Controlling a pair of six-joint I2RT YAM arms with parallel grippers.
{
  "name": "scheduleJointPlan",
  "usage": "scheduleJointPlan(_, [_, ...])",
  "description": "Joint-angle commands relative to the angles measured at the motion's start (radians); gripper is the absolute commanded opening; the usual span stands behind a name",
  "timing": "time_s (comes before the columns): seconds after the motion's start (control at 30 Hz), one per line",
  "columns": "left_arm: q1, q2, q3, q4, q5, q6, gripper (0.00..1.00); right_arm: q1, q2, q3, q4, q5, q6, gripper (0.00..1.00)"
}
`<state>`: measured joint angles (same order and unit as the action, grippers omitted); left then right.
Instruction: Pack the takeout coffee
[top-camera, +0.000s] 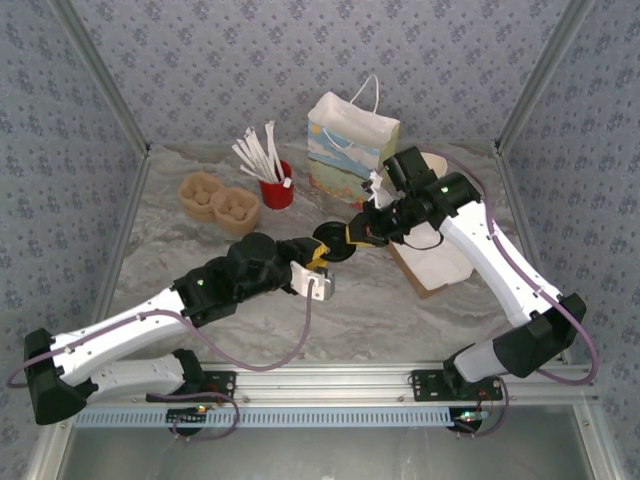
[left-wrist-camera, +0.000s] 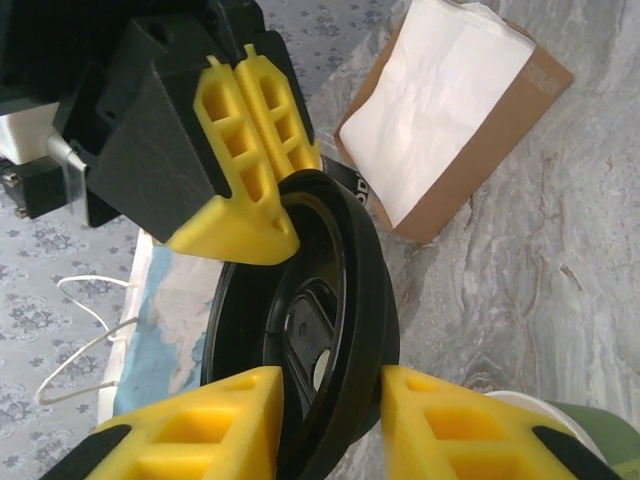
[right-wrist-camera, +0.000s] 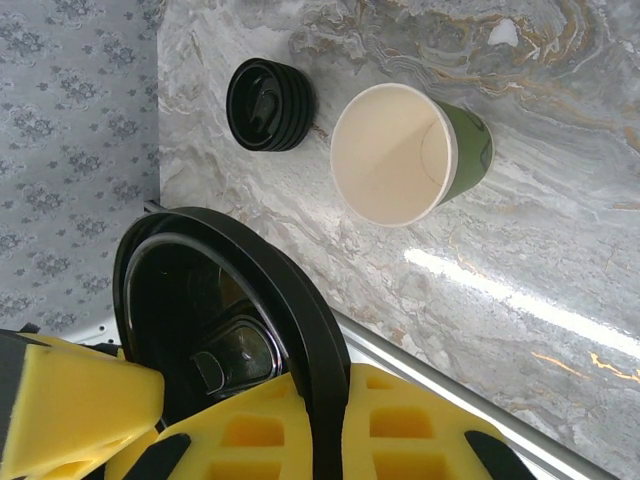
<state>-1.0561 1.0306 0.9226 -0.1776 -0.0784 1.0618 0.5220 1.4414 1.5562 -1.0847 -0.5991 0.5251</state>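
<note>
The olive-green cup (right-wrist-camera: 400, 150) of the takeout coffee stands on the bench (right-wrist-camera: 560, 230), mouth open and bare, its long axis apparently upright. Its black lid (right-wrist-camera: 250, 300) is up in the air, turned on edge and not flat over the mouth. The right tool (right-wrist-camera: 300, 410) pinches that lid by the rim, one finger on each face. The left tool (left-wrist-camera: 330, 385) straddles the opposite edge, its fingers (left-wrist-camera: 210, 420) close against both faces; whether they truly press the plastic I cannot tell.

From the right tool, the cup lies ahead of the fingertips and well below them, with a stack of spare lids (right-wrist-camera: 268, 104) just beside it. From the left tool, the cup sits just off one finger's outer side, so the left arm looks the nearer one.

My reading is that the lid must be tipped flat and brought down onto the upright mouth before anything goes into the gift bag (top-camera: 350, 145). The bag stands beyond the right tool, and a napkin box (top-camera: 432, 268) lies under that arm.
</note>
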Motion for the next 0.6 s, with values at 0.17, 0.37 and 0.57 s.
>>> scheduleJointPlan(0.17, [-0.004, 0.002, 0.056, -0.042, 0.026, -0.027, 0.21, -0.006, 0.005, 0.014, -0.019, -0.026, -0.046, 0.16])
scheduleJointPlan(0.37, [-0.004, -0.001, 0.065, -0.049, 0.035, -0.161, 0.13, -0.023, -0.042, 0.025, 0.034, 0.01, -0.043, 0.37])
scheduleJointPlan(0.57, [0.0, -0.042, 0.026, -0.013, 0.048, -0.372, 0.12, -0.101, -0.134, -0.005, 0.094, 0.075, -0.009, 0.48])
